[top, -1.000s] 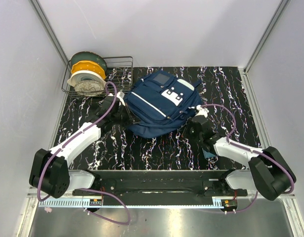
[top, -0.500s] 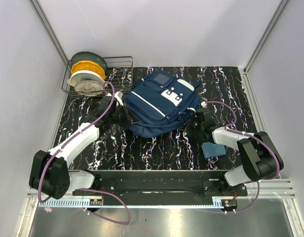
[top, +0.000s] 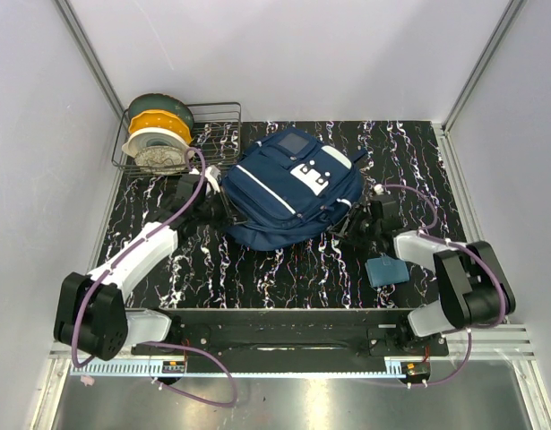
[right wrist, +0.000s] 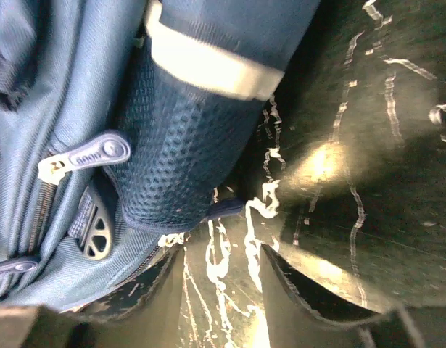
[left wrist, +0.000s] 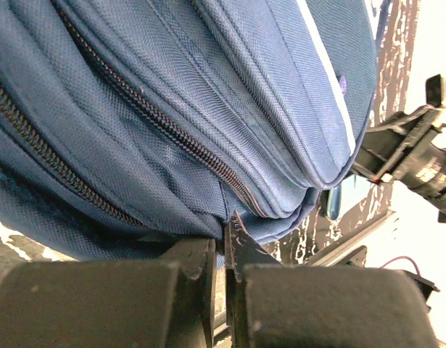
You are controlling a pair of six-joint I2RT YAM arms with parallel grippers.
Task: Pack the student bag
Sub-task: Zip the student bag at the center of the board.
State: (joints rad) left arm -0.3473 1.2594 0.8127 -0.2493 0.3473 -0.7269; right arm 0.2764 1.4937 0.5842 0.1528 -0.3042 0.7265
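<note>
Student bag (top: pixel 293 184): lies flat at the centre of the black, white-veined surface (top: pixel 284 269), towards the far side. Its front panel, with white patches and a grey square patch, faces up. The zip tracks seen in the left wrist view are closed.

Left claw (top: pixel 219 204): positioned at the left near edge of the student bag (left wrist: pixel 172 109). In the left wrist view the left claw (left wrist: pixel 224 254) has its fingers (left wrist: pixel 186 272) pressed together, with a thin point of the bag's lower seam pinched between them. The bag fabric rises directly above the fingers.

Right claw (top: pixel 351 226): positioned at the right near edge of the bag, close to the surface. In the right wrist view the right claw (right wrist: pixel 219 279) has its fingers (right wrist: pixel 164 290) spread apart, with bare surface (right wrist: pixel 339 167) between them and nothing gripped. Just ahead of the fingers is the bag's mesh pocket (right wrist: pixel 179 167), topped by a white band (right wrist: pixel 208 65). A grey zip pull (right wrist: pixel 85 156) lies to the left of the pocket.

Other items:
- A teal pouch (top: pixel 383 270) lies flat on the surface, near and right of the bag, beside the right arm and clear of the bag.
- A wire rack (top: pixel 226 112) stands at the far left corner, just left of the bag, holding plates and bowls upright on edge.
</note>
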